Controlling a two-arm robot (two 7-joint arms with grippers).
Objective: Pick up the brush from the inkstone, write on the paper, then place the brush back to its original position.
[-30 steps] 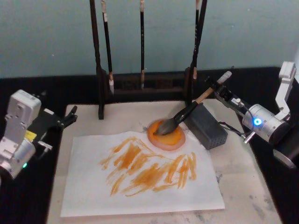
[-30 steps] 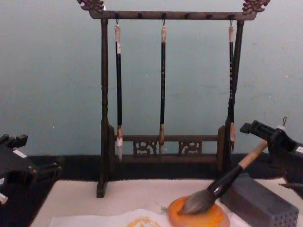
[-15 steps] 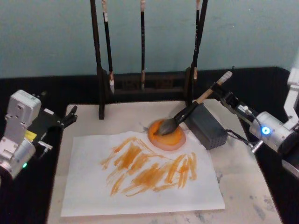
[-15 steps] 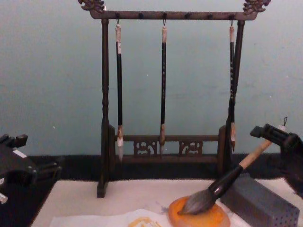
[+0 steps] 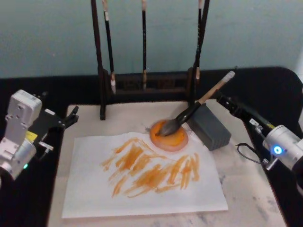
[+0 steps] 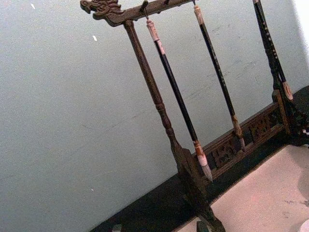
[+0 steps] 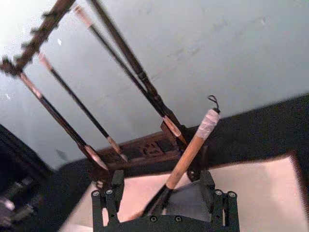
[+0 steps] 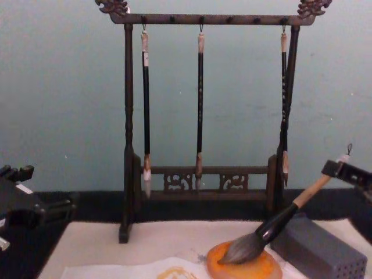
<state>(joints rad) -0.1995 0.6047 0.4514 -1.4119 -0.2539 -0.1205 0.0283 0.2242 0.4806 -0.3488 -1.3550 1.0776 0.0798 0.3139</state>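
The brush (image 5: 189, 113) lies with its grey tuft on the round orange inkstone (image 5: 176, 141). Its tan handle leans on a grey block (image 5: 210, 127), white end up. The chest view shows the brush (image 8: 273, 226) slanting up to the right. My right gripper (image 5: 221, 100) is open, just right of the handle and apart from it. Its fingers (image 7: 208, 182) stand wide, with the brush (image 7: 190, 150) beyond them. The paper (image 5: 142, 194), white with orange strokes, lies in front of the inkstone. My left gripper (image 5: 70, 118) is parked open at the mat's left edge.
A dark wooden rack (image 5: 144, 85) with three thin hanging brushes stands behind the inkstone, seen also as the rack (image 8: 200, 104). A beige mat (image 5: 246, 189) lies under everything, on a black table. A teal wall is behind.
My right gripper has drawn back to the right and toward me, off the brush handle. The brush stays on the inkstone and block. The left arm has not moved.
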